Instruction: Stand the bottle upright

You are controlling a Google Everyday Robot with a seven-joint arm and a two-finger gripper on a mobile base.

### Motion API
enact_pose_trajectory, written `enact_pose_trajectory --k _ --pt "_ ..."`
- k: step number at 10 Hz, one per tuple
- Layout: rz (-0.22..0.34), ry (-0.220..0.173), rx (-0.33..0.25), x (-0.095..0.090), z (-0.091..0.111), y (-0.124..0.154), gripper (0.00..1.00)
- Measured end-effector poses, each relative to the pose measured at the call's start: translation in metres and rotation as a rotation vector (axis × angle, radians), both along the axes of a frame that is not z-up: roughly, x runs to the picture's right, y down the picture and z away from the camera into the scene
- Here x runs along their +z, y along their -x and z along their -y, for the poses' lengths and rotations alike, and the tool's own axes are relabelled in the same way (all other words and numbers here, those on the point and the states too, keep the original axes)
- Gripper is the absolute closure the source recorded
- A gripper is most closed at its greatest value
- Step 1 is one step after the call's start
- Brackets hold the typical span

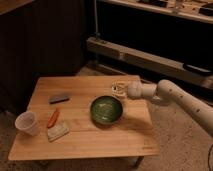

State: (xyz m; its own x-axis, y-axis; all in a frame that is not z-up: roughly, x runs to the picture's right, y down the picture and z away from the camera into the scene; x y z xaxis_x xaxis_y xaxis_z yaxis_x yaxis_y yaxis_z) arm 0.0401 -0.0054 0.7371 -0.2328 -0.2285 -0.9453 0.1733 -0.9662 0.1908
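Observation:
The bottle (117, 88) is a small pale shape with cream marks, just past the far right rim of the green bowl (106, 109), near the back of the wooden table (100, 142). My gripper (120, 90) reaches in from the right on a white arm (170, 95) and sits right at the bottle. I cannot tell whether the bottle is upright or lying, nor whether it rests on the table.
A white translucent cup (26, 123) stands at the front left. An orange stick-like item (53, 118) and a pale flat packet (58, 131) lie beside it. A dark grey block (59, 99) lies at mid left. Dark shelving (150, 60) stands behind the table.

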Motion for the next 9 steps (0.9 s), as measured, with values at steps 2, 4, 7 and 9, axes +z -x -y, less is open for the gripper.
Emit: enact_pose_trajectory --k 2,4,7,9 --pt "0.009 0.119 0.067 -0.017 0.017 0.016 1.00" --pt "0.010 0.158 0.097 -0.036 0.032 0.023 1.00" --pt "0.002 0.196 0.147 -0.050 0.036 0.013 1.00" --pt "0.010 0.220 0.194 -0.064 0.036 -0.006 1.00"
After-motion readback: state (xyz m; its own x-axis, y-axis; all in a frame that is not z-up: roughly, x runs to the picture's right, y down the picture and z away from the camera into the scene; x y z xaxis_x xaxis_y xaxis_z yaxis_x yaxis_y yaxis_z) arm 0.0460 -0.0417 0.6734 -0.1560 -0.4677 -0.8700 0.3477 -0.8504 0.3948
